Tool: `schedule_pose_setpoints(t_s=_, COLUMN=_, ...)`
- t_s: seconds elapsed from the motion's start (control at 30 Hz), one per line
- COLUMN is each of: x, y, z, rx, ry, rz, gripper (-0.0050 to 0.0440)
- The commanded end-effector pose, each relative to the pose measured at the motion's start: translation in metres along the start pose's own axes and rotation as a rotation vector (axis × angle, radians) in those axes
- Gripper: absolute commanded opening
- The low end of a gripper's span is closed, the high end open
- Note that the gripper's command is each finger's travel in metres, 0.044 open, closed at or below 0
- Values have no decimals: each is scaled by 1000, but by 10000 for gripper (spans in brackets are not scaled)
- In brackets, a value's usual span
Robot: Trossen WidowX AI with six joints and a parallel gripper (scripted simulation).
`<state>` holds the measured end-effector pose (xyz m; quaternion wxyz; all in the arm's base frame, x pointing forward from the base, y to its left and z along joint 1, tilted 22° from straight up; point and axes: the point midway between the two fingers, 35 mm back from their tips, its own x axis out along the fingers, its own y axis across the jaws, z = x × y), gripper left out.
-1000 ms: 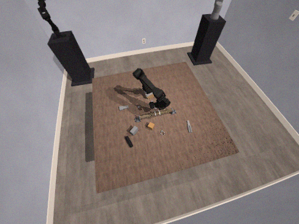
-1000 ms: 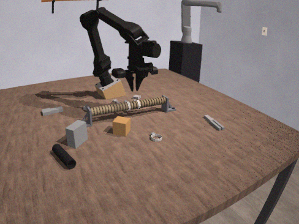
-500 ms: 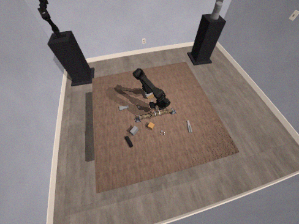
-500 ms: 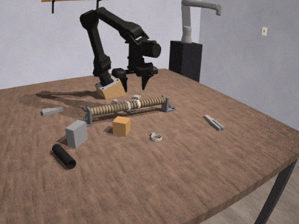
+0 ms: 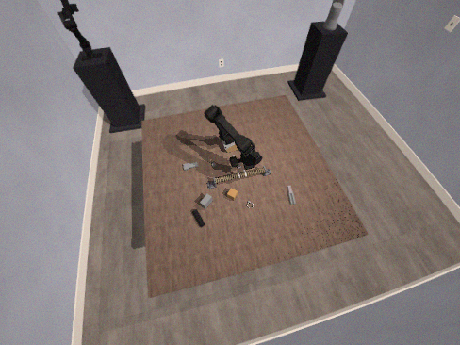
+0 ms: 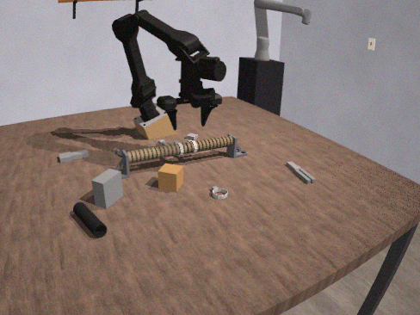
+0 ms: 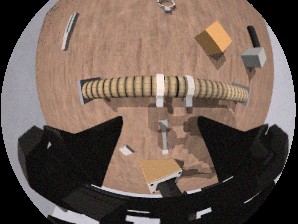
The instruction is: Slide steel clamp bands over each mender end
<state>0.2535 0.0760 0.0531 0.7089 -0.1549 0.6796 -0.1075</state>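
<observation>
the ribbed hose [image 6: 178, 148] lies stretched between two grey end stands [image 6: 236, 147] near the middle of the desk [image 6: 267, 241]. two steel clamp bands [image 6: 179, 149] sit on the hose close together near its middle, just apart from each other, both upright across it. the tool [image 6: 188, 117] hangs above the bands, clear of the hose, its fingers spread wide and holding nothing. nearer the front edge, just beside the hose, stands an orange cube [image 6: 170, 176]; a grey cube [image 6: 107, 188] and a black cylinder [image 6: 89, 219] lie toward the left edge. a loose ring [image 6: 219, 192] rests near the desk's middle, and a grey bar [image 6: 300, 172] lies toward the right edge.
</observation>
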Motion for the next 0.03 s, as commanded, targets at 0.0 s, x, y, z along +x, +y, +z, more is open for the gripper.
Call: schedule_pose_setpoints(t_s=0.0, x=0, y=0, z=0, rx=0, ry=0, rz=0, gripper=440)
